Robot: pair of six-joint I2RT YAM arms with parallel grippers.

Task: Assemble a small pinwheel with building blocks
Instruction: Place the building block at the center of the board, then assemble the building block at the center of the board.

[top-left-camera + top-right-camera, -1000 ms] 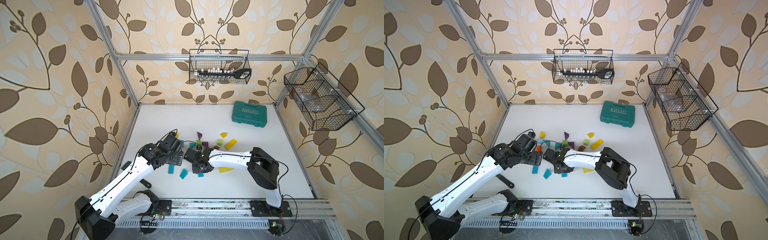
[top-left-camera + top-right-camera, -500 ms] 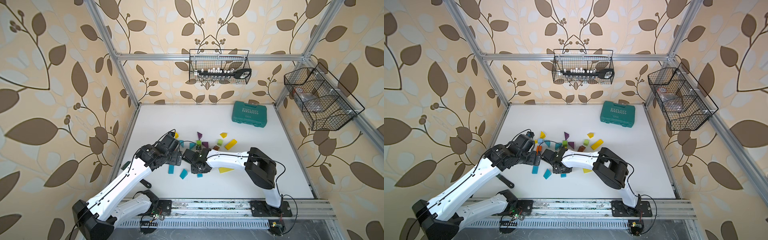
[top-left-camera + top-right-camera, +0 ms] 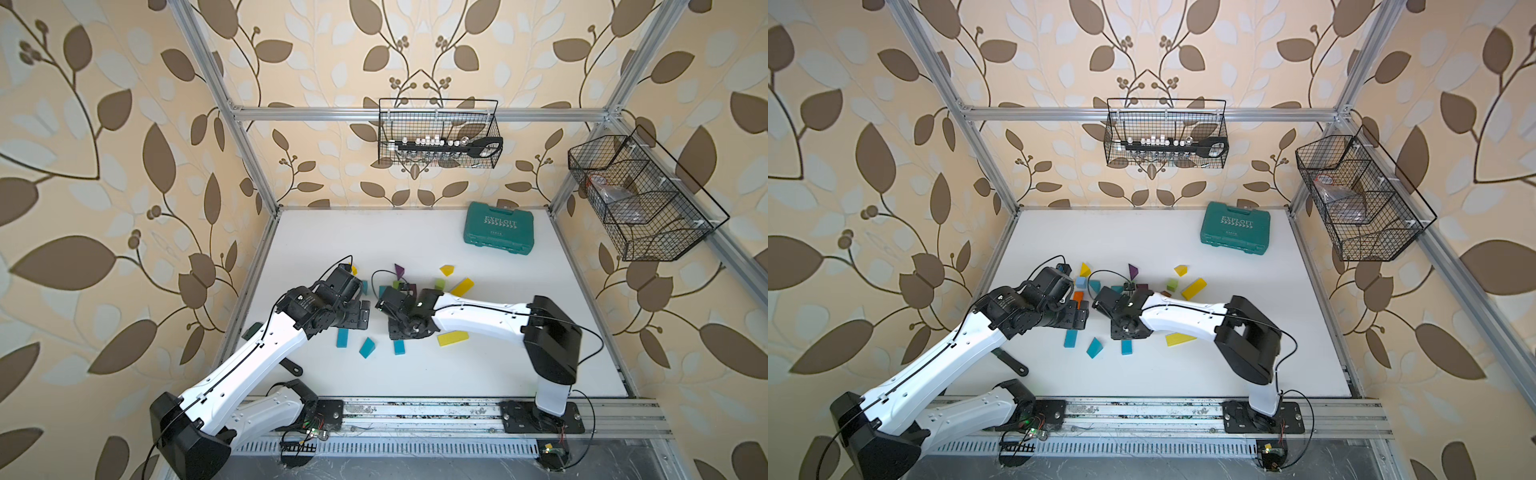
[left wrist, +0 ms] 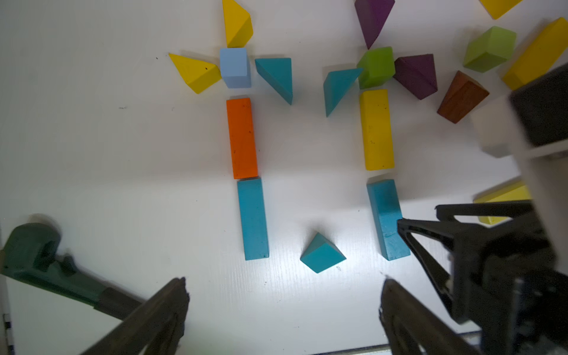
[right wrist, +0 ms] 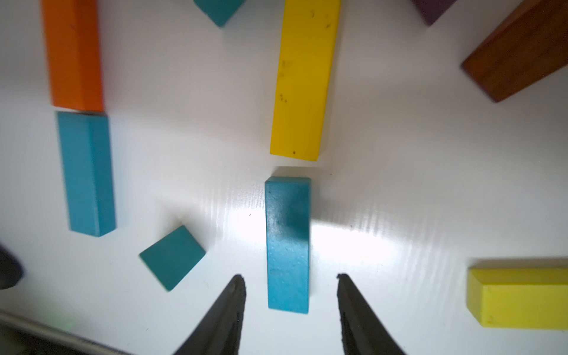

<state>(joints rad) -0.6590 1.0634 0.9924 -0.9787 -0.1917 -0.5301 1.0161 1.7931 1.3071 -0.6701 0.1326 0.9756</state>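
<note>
A white matte tabletop (image 3: 415, 232) is seen bearing a teal plastic case lettered EXPLOIT (image 3: 498, 227) near its far right corner. Small solid blocks are laid nearer the front. A pale-blue cube (image 4: 234, 67) is ringed by two yellow wedges (image 4: 236, 23) and a teal wedge (image 4: 276, 78); an orange bar (image 4: 242, 138) and a teal bar (image 4: 252, 218) are lined up from it, end to end and touching. Beside them a green cube (image 4: 375, 67) is met by two purple wedges (image 4: 416, 75) and another teal wedge (image 4: 338, 89); a yellow bar (image 4: 376, 129) and a second teal bar (image 4: 387, 219) follow, a slight gap being left between them. A loose teal wedge (image 4: 322, 252) is found between the teal bars; a dark green tool (image 4: 40, 255) is laid at the left edge.
</note>
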